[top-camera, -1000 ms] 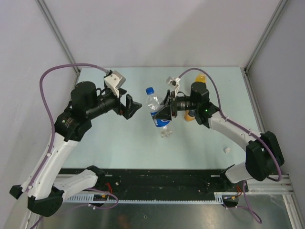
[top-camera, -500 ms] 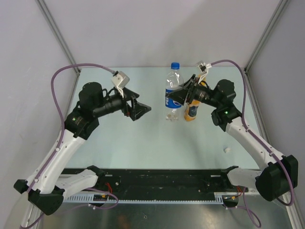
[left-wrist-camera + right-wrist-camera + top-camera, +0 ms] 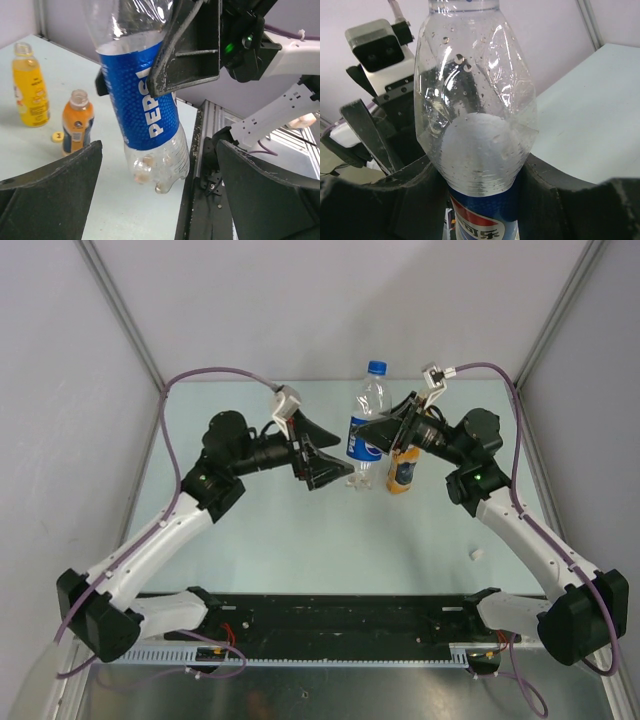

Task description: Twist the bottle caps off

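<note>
Pale-green table (image 3: 260, 530), grey walls (image 3: 300, 310) round it. R claw (image 3: 385, 432) is gripping Pepsi bottle (image 3: 362, 430) at the label and holding it tilted. Blue cap (image 3: 376, 367) is sitting above that claw, not yet off. L claw (image 3: 330, 458) is hanging wide open just beside bottle's base, touching nothing. Risk: L is aiming low, not at cap. Closing here would be crushing thin plastic, and bottle could be slipping round in R's grip during twist.

3 btls: Pepsi (image 3: 142, 105), tall yel (image 3: 31, 95), orange (image 3: 76, 125). 3 caps: blue (image 3: 376, 367), yel (image 3: 57, 136), white (image 3: 476, 554) (1 on, 2 off).
</note>
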